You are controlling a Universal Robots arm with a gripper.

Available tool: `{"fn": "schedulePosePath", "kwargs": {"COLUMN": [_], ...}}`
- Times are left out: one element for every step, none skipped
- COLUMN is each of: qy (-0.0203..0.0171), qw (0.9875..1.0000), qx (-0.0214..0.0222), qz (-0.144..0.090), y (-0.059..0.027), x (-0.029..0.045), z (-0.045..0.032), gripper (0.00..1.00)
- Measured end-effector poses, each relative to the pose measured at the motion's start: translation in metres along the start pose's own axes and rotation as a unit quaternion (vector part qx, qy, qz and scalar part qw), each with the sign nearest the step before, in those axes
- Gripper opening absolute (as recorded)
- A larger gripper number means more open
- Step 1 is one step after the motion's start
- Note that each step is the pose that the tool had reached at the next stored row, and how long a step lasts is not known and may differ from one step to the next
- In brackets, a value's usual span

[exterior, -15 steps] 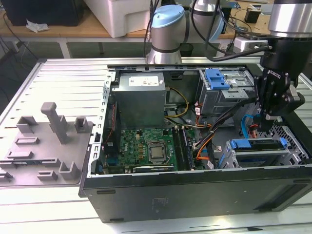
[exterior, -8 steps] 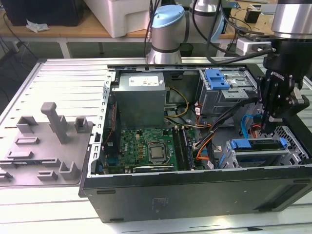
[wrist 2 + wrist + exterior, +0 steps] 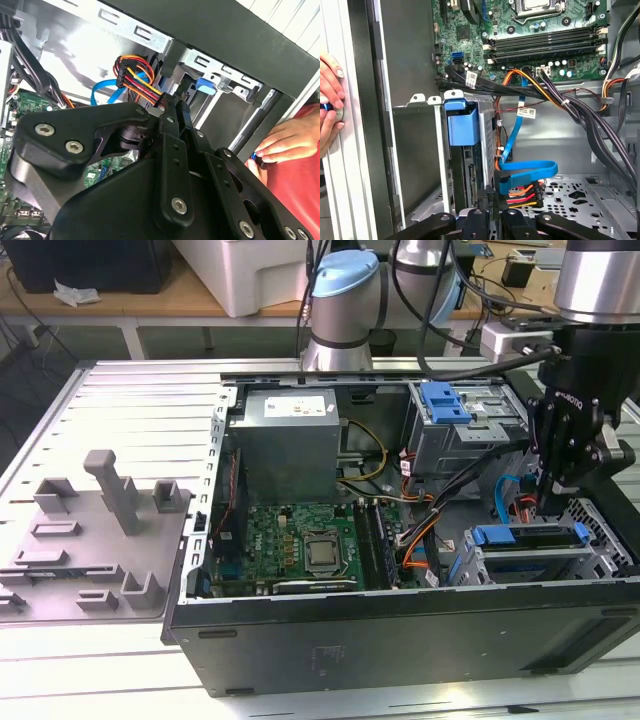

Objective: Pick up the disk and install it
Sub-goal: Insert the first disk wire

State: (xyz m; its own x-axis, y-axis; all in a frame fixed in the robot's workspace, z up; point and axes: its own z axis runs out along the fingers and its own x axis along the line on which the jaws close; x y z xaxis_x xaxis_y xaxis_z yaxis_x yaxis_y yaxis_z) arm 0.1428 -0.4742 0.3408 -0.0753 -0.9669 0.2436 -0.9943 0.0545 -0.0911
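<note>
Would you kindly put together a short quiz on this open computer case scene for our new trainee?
1. True or false: a person's hand is beside the open black metal computer case.
2. The flat silver blue-railed disk sits: A in the metal drive cage; B on the grey moulded tray.
3. What colour is the flat looping cable near the gripper?
Key: 1 true; 2 A; 3 blue.
</note>
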Motion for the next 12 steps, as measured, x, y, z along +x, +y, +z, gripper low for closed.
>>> {"fn": "schedulePosePath", "kwargs": {"qy": [-0.0014, -0.0026, -0.0030, -0.0033, -0.0035, -0.0036, -0.0038, -0.0040, -0.0041, -0.0043, -0.0049, -0.0052], "qw": [1.0000, 1.0000, 1.0000, 1.0000, 1.0000, 1.0000, 1.0000, 1.0000, 1.0000, 1.0000, 1.0000, 1.0000], "qx": [0.0001, 0.0001, 0.0002, 0.0002, 0.0001, 0.0001, 0.0002, 0.0002, 0.0002, 0.0002, 0.0001, 0.0001], "qz": [0.000, 0.000, 0.000, 0.000, 0.000, 0.000, 0.000, 0.000, 0.000, 0.000, 0.000, 0.001], "y": [0.0004, 0.0005, 0.0006, 0.0007, 0.0008, 0.0008, 0.0009, 0.0010, 0.0010, 0.0010, 0.0010, 0.0010], "x": [0.0012, 0.0025, 0.0035, 0.0043, 0.0050, 0.0056, 0.0064, 0.0070, 0.0079, 0.0085, 0.0103, 0.0115], "z": [0.0002, 0.0006, 0.0007, 0.0008, 0.0008, 0.0008, 0.0007, 0.0008, 0.0009, 0.0010, 0.0015, 0.0017], "gripper": [0.17, 0.17, 0.17, 0.17, 0.17, 0.17, 0.17, 0.17, 0.17, 0.17, 0.17, 0.17]}}
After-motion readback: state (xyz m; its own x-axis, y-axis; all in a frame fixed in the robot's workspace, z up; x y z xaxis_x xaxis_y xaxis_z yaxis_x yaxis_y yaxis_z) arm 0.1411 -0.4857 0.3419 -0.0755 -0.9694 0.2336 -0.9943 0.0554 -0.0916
